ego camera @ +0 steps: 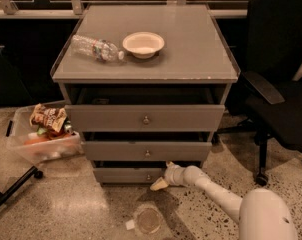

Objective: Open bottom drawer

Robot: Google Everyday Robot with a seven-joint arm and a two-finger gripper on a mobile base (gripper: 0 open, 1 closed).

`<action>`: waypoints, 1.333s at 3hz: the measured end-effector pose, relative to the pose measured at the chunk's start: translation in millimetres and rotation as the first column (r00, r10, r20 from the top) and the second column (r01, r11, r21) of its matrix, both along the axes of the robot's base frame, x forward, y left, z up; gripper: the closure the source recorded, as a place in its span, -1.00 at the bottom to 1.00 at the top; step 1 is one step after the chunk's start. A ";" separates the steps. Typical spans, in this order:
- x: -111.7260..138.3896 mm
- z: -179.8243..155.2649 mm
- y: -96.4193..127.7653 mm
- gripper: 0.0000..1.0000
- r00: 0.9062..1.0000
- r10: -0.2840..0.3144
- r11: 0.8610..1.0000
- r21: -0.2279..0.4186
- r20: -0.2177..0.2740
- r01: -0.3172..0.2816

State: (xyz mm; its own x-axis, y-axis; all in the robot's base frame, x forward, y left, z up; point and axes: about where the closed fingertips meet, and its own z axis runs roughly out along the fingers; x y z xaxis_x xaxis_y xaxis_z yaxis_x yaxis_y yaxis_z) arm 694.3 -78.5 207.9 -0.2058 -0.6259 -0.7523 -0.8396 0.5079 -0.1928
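The bottom drawer point(126, 175) is the shortest grey front at the foot of the cabinet point(146, 59), with a small round knob point(149, 176) at its centre. It stands slightly out from the frame, with a dark gap above it. My gripper point(162, 175) is at the right end of that front, just right of the knob, on a white arm point(216, 194) coming from the lower right. Its cream fingers point(158, 185) are spread, one high and one low, with nothing between them. The gripper hides the drawer's right end.
The mid-sized drawer point(147, 151) and the tallest drawer point(145, 118) sit above. A plastic bottle point(95, 48) and a bowl point(143, 44) lie on top. A bin of snacks point(41, 136) stands left, a black office chair point(281, 94) right, and a round lid point(148, 219) lies on the floor.
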 end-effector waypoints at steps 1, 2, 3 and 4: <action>6.1 -26.9 -12.9 -1.00 0.998 -0.049 0.998 -0.050 -0.046 0.046; 1.1 -48.3 -31.6 -1.00 0.990 -0.099 0.992 -0.084 -0.096 0.091; -0.1 -48.6 -35.9 -0.62 0.988 -0.117 0.990 -0.092 -0.103 0.107; 0.5 -44.7 -34.0 -0.16 0.988 -0.117 0.990 -0.092 -0.103 0.107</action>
